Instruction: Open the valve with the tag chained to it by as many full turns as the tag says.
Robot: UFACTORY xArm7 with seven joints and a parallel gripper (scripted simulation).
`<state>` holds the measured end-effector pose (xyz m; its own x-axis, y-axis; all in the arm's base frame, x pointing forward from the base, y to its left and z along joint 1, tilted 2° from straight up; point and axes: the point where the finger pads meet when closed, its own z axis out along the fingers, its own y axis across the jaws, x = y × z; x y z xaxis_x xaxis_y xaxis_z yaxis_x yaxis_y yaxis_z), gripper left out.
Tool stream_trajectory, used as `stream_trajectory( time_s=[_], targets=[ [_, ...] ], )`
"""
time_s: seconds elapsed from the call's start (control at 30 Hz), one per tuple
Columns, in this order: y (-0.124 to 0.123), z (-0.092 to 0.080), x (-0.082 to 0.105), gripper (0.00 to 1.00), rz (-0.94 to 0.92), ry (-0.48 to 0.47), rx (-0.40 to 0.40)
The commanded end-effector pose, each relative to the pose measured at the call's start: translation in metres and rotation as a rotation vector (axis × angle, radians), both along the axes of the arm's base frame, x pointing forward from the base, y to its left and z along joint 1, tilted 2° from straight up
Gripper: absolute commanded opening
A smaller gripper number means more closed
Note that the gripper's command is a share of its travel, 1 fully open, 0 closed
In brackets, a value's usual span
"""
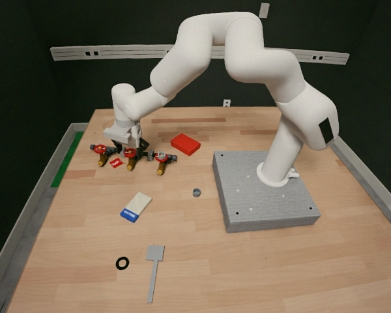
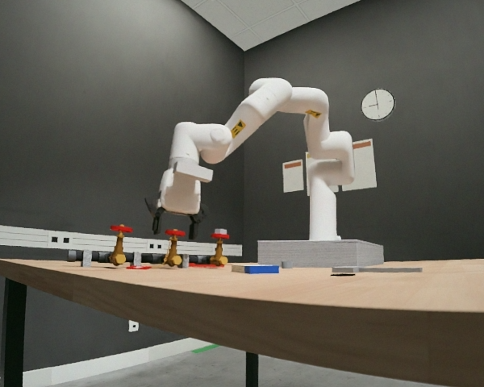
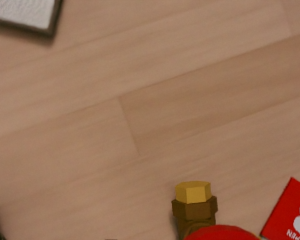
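Observation:
Three brass valves with red handwheels stand in a row on a dark pipe: the left valve (image 1: 100, 145) (image 2: 120, 228), the middle valve (image 1: 130, 153) (image 2: 175, 232) (image 3: 193, 200) and the right valve (image 1: 161, 156) (image 2: 219, 235). A red tag (image 1: 116, 163) (image 3: 291, 214) lies on the table between the left and middle valves; its white numeral looks like a 3 and is cut off in the wrist view. My gripper (image 1: 131, 148) (image 2: 176, 226) is open. Its fingers hang on either side of the middle handwheel, just above it, and touch nothing.
A red block (image 1: 185, 144) lies right of the valves. A white and blue box (image 1: 136, 207), a small grey cap (image 1: 197, 192), a black ring (image 1: 122, 263) and a grey paddle (image 1: 154, 259) lie nearer the front. The arm's grey base slab (image 1: 262, 205) is at the right.

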<state>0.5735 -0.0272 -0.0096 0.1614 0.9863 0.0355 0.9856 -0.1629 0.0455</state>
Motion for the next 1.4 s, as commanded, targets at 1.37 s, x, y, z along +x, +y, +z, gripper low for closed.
stream_trajectory(
  time_s=[1.37],
  targets=[
    [-0.0006, 0.0022, 0.0018, 1.00, -2.108, 0.039, 0.175]
  ],
)
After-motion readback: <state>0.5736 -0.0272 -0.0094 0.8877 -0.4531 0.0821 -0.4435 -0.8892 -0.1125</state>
